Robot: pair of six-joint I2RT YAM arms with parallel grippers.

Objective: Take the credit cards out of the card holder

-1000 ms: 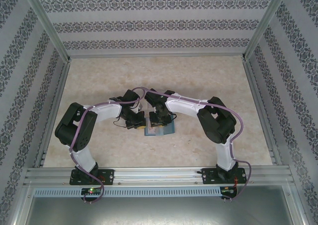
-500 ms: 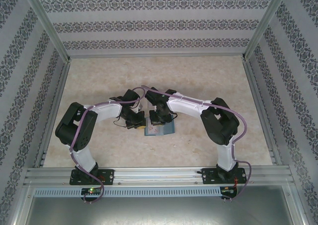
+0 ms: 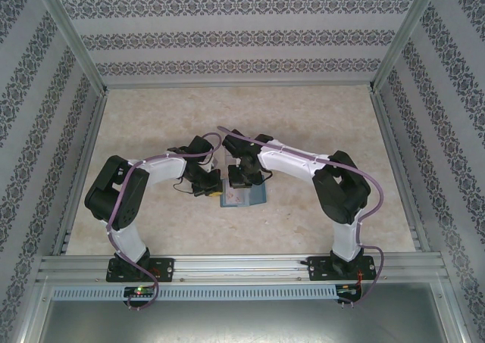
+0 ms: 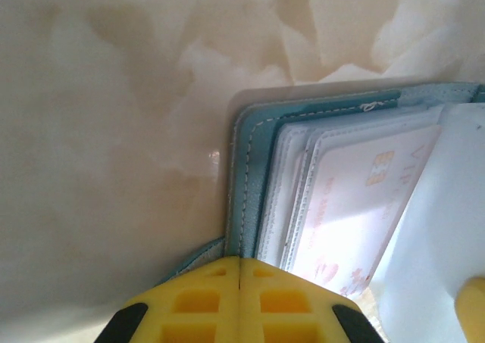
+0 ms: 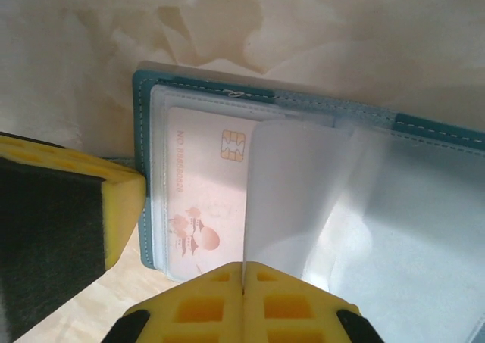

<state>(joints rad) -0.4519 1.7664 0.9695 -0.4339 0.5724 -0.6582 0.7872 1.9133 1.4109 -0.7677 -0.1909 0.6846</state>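
Observation:
The teal card holder [image 3: 244, 198] lies open on the table between both arms. My left gripper [image 4: 240, 263] is shut on the holder's teal edge [image 4: 246, 176], about midway along its left side. A pale card [image 5: 204, 199] with a gold chip and pinkish print sits in a clear pocket of the holder [image 5: 142, 131]; it is also seen in the left wrist view as the pale card [image 4: 356, 207]. My right gripper [image 5: 244, 271] is shut on a translucent sleeve leaf [image 5: 295, 199] that stands up from the holder. The dark card is hidden.
The holder rests on a beige marbled tabletop [image 3: 303, 123] fenced by metal rails [image 3: 235, 266] and patterned walls. Both grippers, the left [image 3: 208, 184] and the right [image 3: 241, 176], crowd together over the holder. The left finger [image 5: 68, 207] lies close beside the holder's left edge.
The right arm's elbow has swung a little to the right and its wrist has shifted slightly away. The left arm and the holder have stayed in place.

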